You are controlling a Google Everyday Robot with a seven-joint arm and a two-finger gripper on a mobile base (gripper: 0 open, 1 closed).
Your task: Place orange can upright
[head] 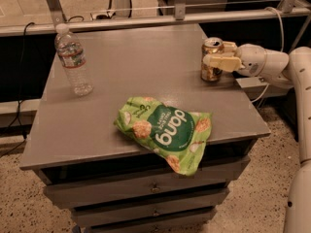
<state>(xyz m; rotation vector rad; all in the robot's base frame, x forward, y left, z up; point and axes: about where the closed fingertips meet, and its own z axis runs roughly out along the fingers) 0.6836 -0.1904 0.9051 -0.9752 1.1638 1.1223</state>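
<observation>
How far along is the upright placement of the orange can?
Done: the orange can stands upright on the table, near its right edge. In hand: the gripper is opening to let go of it. Left: withdraw.

- The pincer [215,55], at the right edge of the desk [146,57], is showing cream plastic.
- The arm [272,64] is wearing smooth, rounded white shells, segment after segment.

The green snack bag [165,130] reads "dang" — upside down — and the gripper [216,54] is letting go of the orange can [211,74].
</observation>
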